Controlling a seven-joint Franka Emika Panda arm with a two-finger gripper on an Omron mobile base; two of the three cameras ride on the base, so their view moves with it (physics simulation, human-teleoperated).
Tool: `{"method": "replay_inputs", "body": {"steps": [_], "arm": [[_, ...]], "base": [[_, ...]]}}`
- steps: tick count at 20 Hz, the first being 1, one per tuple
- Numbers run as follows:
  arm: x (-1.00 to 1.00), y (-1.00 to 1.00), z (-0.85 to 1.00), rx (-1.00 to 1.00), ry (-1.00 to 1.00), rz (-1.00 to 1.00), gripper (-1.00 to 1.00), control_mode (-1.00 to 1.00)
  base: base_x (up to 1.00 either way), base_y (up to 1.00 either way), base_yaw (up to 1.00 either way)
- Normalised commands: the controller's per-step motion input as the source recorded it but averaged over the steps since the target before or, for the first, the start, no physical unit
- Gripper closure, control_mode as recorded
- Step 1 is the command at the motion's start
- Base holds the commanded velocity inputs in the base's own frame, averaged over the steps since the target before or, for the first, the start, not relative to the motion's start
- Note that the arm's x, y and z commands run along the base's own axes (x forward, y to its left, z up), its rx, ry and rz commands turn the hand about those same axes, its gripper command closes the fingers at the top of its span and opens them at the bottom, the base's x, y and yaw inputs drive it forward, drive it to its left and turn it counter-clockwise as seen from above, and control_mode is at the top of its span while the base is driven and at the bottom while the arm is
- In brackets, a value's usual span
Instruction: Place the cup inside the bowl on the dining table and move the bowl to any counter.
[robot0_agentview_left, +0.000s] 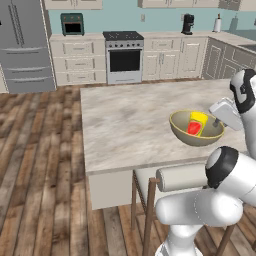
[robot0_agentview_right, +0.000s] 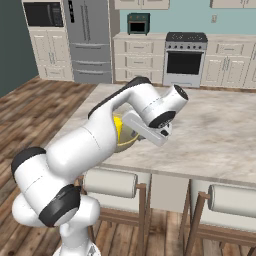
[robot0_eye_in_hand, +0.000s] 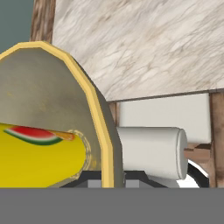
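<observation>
Filling the hand view's near left, the bowl (robot0_eye_in_hand: 48, 105) is holding the cup (robot0_eye_in_hand: 39, 157), which is lying on its side inside it. Down at that view's bottom edge the gripper's (robot0_eye_in_hand: 107, 180) fingertips are straddling the bowl's yellowish rim, closed on it, though the grey band is cutting them off. From the left base view, the bowl is held up above the dining table (robot0_agentview_left: 125, 120) near its front edge, the cup showing red and yellow. From the right base view, the arm is hiding most of the bowl.
</observation>
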Motion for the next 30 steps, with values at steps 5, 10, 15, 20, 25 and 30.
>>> {"method": "replay_inputs", "body": {"steps": [5,10,15,20,25,30], "arm": [[-0.03,0.0,0.0,0.0,0.0,0.0,1.0,-1.0],[0.0,0.0,0.0,0.0,0.0,0.0,1.0,-1.0],[0.0,0.0,0.0,0.0,0.0,0.0,1.0,-1.0],[0.0,0.0,0.0,0.0,0.0,0.0,1.0,-1.0],[0.0,0.0,0.0,0.0,0.0,0.0,1.0,1.0],[0.0,0.0,0.0,0.0,0.0,0.0,1.0,1.0]], "base": [[0.0,0.0,0.0],[0.0,0.0,0.0],[0.0,0.0,0.0],[0.0,0.0,0.0],[0.0,0.0,0.0],[-0.07,0.0,0.0]]}}
